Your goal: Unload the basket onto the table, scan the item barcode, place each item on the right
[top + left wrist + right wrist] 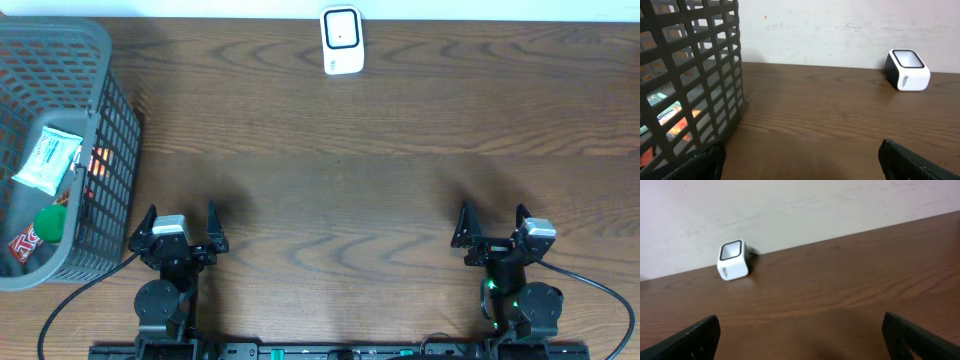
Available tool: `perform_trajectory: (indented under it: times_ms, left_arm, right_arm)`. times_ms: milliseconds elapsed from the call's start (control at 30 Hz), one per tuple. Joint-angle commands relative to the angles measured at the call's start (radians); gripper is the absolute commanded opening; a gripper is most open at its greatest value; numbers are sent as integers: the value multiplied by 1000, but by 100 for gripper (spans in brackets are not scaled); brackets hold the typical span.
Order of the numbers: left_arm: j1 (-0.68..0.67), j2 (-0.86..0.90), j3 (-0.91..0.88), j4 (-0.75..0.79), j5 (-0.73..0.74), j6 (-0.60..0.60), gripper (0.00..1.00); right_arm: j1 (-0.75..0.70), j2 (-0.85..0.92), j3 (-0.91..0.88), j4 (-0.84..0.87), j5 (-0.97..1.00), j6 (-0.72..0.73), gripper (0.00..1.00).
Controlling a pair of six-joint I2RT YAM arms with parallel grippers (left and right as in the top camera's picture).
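A white barcode scanner (pixel 341 40) with a dark window stands at the table's far edge; it shows in the left wrist view (pixel 908 70) at upper right and in the right wrist view (pixel 733 260) at upper left. Items lie in the dark grey basket (pixel 115 120) at the left: a pale green-white packet (pixel 46 160), a green round thing (pixel 50 222), a red wrapper (pixel 22 243). My left gripper (pixel 180 226) stands open near the front edge, beside the basket (pixel 705 75), empty. My right gripper (pixel 494 224) stands open at front right, empty.
Brown wooden table (pixel 340 170) stretches between the grippers and the scanner. A white wall (pixel 790 205) rises behind the table's far edge. Cables run from both grippers, curving outward to the front edge.
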Motion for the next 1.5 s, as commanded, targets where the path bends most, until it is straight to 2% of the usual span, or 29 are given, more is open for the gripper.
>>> perform_trajectory:
  times_ms: [0, 1300, 1467]
  left_arm:
    - [-5, -7, -19, -40, 6, 16, 98]
    - [-5, -7, -19, -40, 6, 16, 98]
    - [-5, -7, -19, 13, 6, 27, 98]
  right_arm:
    - [20, -6, -1, -4, 9, 8, 99]
    - [20, -6, -1, -4, 9, 8, 99]
    - [20, -6, -1, -4, 9, 8, 99]
